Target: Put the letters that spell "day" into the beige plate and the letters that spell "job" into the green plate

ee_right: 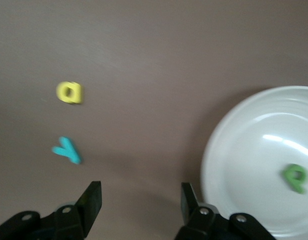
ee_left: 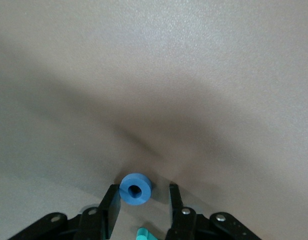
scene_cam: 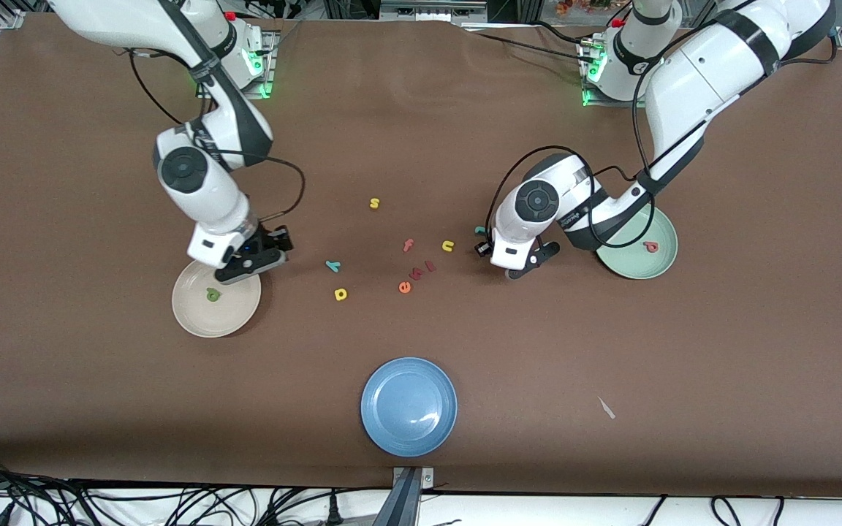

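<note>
While brown cloth covers the tabletop [scene_cam: 611, 409] | left tool [ee_left: 141, 207] low on cloth, fingers apart around blue o [ee_left: 135, 188], light-teal j [ee_left: 143, 233] beside | right tool [ee_right: 138, 202] apart, empty, over beige plate [scene_cam: 194, 321] rim | olive d [scene_cam: 212, 294] in beige plate | red b [scene_cam: 651, 247] in green plate [scene_cam: 629, 269] | teal y [scene_cam: 332, 266], yellow a [scene_cam: 340, 294] on cloth between plates | cables along the tabletop's near edge

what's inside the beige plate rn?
Round cream-beige plate holds one olive-green foam d. The right gripper, fingers open, hangs over its rim and hides a small part of it.
</note>
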You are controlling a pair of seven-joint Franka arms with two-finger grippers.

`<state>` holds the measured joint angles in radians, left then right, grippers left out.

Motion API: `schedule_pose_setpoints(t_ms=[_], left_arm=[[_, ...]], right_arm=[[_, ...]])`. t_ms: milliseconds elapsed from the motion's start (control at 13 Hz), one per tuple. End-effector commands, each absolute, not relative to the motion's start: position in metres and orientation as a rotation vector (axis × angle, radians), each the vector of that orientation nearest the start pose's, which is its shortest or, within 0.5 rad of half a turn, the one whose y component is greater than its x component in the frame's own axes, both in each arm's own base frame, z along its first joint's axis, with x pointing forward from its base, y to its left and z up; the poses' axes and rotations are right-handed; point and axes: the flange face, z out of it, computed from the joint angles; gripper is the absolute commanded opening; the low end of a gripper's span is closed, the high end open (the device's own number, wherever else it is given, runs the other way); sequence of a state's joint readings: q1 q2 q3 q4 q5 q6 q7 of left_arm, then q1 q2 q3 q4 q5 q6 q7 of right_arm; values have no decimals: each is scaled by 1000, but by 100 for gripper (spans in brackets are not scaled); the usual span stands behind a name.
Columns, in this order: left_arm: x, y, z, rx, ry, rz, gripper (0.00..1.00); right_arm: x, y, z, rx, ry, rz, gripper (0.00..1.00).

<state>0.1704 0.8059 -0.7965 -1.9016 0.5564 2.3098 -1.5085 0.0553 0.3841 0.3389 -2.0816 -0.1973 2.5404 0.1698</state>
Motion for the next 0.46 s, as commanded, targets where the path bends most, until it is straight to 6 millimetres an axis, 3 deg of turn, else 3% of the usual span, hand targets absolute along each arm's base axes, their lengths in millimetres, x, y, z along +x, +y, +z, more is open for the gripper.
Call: schedule_pose_setpoints(t_ms=[0, 77, 231, 386], left_arm=[[511, -331, 167, -2977, -924, 296, 7], [515, -326, 169, -2978, -928, 291, 1], [525, -310, 179, -2962, -919, 274, 0], [535, -284, 207, -2928, -857, 328, 0]], right_arm=[[572, 269, 248, -3034, -382, -156, 72], [574, 279, 237, -3035, -299, -136, 73], [572, 297, 223, -3036, -145, -102, 74], [563, 315, 209, -3046, -103, -79, 74]])
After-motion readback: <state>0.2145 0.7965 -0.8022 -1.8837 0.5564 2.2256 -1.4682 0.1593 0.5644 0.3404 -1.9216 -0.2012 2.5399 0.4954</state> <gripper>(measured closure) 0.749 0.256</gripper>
